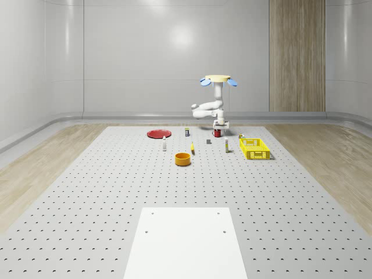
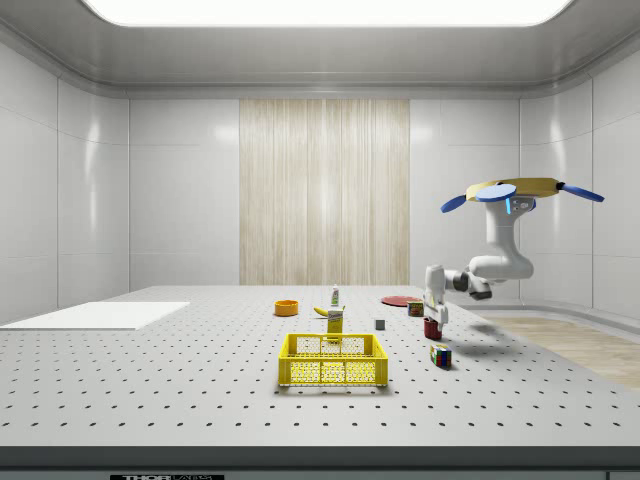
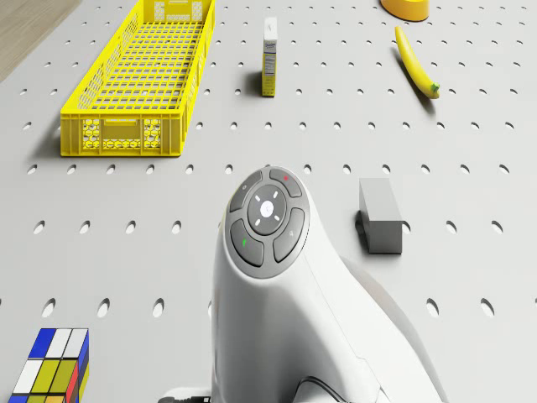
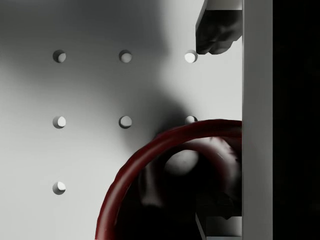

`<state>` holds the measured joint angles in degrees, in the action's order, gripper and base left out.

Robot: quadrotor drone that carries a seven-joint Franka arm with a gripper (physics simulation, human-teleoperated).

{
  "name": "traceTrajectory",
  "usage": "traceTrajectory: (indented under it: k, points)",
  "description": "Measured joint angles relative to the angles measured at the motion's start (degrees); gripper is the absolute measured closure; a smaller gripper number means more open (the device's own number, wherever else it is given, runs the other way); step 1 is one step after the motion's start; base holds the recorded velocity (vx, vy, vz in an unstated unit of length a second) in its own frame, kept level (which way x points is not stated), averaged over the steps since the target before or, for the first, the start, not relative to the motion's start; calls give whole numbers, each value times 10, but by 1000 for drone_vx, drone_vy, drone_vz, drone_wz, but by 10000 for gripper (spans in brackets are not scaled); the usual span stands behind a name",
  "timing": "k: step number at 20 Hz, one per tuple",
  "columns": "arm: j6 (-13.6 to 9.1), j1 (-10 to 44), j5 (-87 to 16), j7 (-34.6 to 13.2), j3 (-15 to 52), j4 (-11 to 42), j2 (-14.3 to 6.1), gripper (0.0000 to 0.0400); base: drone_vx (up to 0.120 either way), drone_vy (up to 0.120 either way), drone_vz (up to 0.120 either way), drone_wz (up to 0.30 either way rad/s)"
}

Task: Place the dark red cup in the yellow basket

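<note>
The drone (image 1: 218, 79) hovers over the far part of the perforated table (image 1: 116, 192), right of centre in the whole-scene view, with its white arm (image 1: 208, 108) folded down and forward. The gripper (image 1: 220, 125) hangs directly above the dark red cup (image 1: 217, 133), which stands upright on the table. In the side view the gripper (image 2: 436, 312) sits right on top of the cup (image 2: 432, 328), at the right of the frame. In the wrist view the cup's rim (image 4: 150, 155) curves through the lower half of the frame, and 1 dark fingertip (image 4: 217, 32) shows at the upper right, outside the rim, over the bare table; the gripper is spread wide and grips nothing.

The yellow basket (image 1: 255, 148) lies on the table nearer the camera and to the right of the cup in the whole-scene view, well apart from it. In the drone view the basket (image 3: 126, 126) is at the upper left, a banana (image 3: 415, 63) at the upper right, a grey block (image 3: 382, 216) just right of the arm, and a coloured cube (image 3: 50, 365) at the lower left.
</note>
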<state>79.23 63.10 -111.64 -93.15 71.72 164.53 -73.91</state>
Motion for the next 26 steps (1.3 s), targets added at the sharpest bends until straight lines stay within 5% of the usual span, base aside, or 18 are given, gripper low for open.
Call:
traceTrajectory:
  k: [7, 10, 12, 15, 17, 20, 22, 23, 24, 26]
  points:
    - [21, 0, -11, 3, -16, -5, -16, 0, 0, 0, 0, 0]
    - [27, 0, -11, 3, -17, -6, -21, 146, 0, 0, 0, 0]
    - [30, 0, -11, 3, -17, -6, -24, 206, 0, 0, 0, 0]
    - [34, 3, -10, -5, -16, -7, -29, 241, 0, 0, 0, 0]
    - [41, 35, -4, -67, -10, -3, -46, 249, 0, 0, 0, 0]
    - [60, 7, 2, 10, -10, -11, -52, 285, 0, 0, 0, 0]
    - [99, -37, 4, 42, -19, -5, -63, 292, 0, 0, 0, 0]
    - [144, -60, -1, 60, -27, -3, -81, 315, 0, 0, 0, 0]
    - [212, -94, 8, 124, -30, -4, -110, 326, 0, 0, 0, 0]
    - [309, -91, 70, 7, 6, 34, -218, 266, 0, 0, 0, 0]
